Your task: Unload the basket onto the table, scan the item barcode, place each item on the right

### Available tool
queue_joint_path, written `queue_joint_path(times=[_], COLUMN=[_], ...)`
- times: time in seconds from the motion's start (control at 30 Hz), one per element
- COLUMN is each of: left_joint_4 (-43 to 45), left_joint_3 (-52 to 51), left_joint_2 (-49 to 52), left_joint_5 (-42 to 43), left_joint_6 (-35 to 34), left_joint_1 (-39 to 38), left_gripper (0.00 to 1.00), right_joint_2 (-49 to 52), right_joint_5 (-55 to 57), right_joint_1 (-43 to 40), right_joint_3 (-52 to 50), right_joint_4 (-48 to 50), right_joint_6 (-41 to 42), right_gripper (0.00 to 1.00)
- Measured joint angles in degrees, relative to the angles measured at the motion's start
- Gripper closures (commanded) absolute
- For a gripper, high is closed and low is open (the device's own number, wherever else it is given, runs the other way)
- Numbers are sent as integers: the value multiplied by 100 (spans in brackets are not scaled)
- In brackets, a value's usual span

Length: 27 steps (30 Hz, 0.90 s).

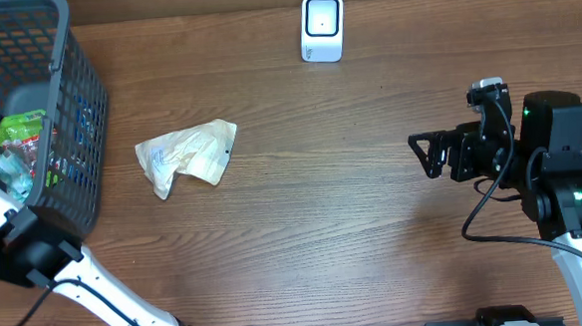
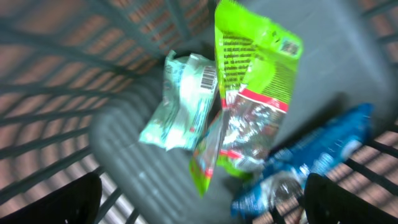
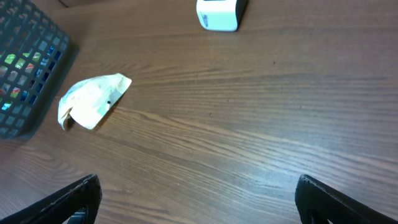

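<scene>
The left claw [image 2: 199, 205] hangs wide and empty over snack packets [image 2: 258, 62] in the basket [image 1: 71, 145]. The right claw [image 3: 198, 199] is wide and empty above the desk [image 1: 325, 231]. A pale packet [image 1: 186, 154] lies on the desk, well apart from the scanner [image 1: 322, 28].

Left arm [image 1: 119, 307] comes up past the near side of the basket [image 1: 69, 115] and over its rim. The left end effector [image 2: 199, 208] points down inside, fingers [image 2: 56, 199] spread wide, gripping nothing. The right end effector [image 1: 422, 156] hangs well away from the basket, aimed back toward it, jaws wide apart, empty.
</scene>
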Motion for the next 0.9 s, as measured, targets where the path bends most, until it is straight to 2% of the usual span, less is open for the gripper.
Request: queue_joint_path(times=[0.3,0.63,0.9], left_joint_4=[463,1045,1049], left_joint_3=[-50,-57,-57], left_joint_2=[942,1220,1427], left_joint_5=[83,55,-354], left_joint_6=[22,181,164], left_joint_1=[-155,-732,-1001], left_gripper=[10,15,16], right_joint_2=[0,0,0], right_joint_5=[-2,0,-7], right_joint_1=[-2,-2,0], right_joint_3=[0,0,0], right_joint_4=[-129,-136,-138], right_joint_6=[66,195,302], right_gripper=[0,0,0])
